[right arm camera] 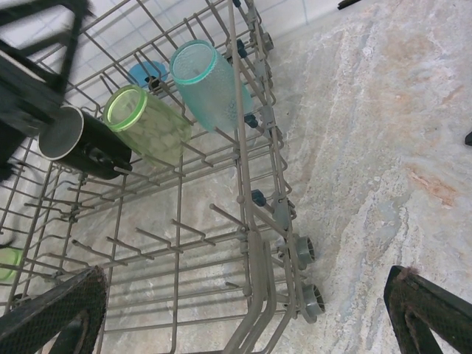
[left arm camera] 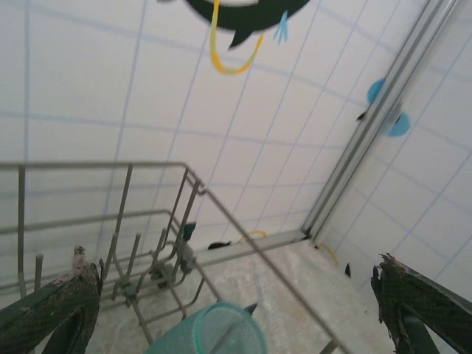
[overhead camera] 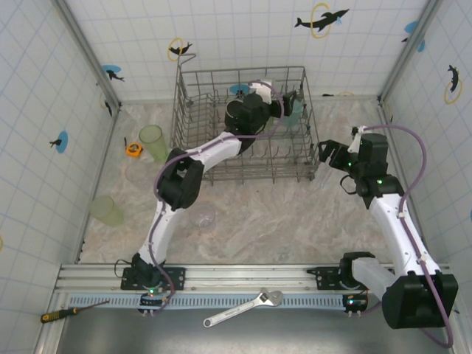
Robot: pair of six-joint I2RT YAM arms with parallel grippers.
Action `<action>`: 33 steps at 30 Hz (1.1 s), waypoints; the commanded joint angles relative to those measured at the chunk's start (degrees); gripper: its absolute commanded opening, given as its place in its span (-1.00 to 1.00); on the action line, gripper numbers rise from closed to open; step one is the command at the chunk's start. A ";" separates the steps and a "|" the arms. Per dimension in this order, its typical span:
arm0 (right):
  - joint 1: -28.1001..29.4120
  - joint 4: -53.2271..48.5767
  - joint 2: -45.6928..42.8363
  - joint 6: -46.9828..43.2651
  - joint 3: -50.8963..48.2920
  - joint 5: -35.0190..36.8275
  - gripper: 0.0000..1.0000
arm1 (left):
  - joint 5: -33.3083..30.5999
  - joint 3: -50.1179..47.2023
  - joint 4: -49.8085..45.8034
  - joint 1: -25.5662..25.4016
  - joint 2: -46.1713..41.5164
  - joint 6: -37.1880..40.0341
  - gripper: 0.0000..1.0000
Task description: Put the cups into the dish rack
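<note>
Rack: the grey wire rack [overhead camera: 193, 110] stands at the far middle of the worktop [overhead camera: 295, 221], close to the back wall.

Cups in the rack: the right wrist view shows three leaning on the tines in one row, mouths toward the camera. The teal tumbler [right arm camera: 210, 85] is nearest the rack's side wall, the racked green tumbler [right arm camera: 147, 127] is just beside it, and the black mug [right arm camera: 85, 140] comes next.

Cups on the worktop: all are left of or in front of the rack.
- The upright green tumbler [overhead camera: 153, 142] stands by the rack's left side, just beside an orange tape measure [overhead camera: 133, 149].
- The tilted green tumbler [overhead camera: 107, 210] sits nearer the left wall, well apart from the rack.
- The clear cup [overhead camera: 205, 216] is in front of the rack, beside the left arm's elbow.

Left pincer: the left pincer [overhead camera: 290, 103] reaches over the rack's far right part. In its wrist view the jaws stand wide apart. The teal tumbler's rim lies below and between them, touching neither finger. It has hold of nothing.

Right pincer: the right pincer [overhead camera: 325, 156] hangs just outside the rack's near right corner. Its jaws are spread as wide as they go and are empty. Its wrist camera looks down over the rack's edge and the bare worktop beside it.

Tools: a wrench [overhead camera: 243, 308] and a screwdriver [overhead camera: 70, 313] lie on the near ledge by the arm bases.
</note>
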 commanded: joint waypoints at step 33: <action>-0.32 3.75 -5.17 2.81 -5.57 -4.08 0.99 | -40.04 -38.25 -47.71 6.35 -55.40 -16.00 0.95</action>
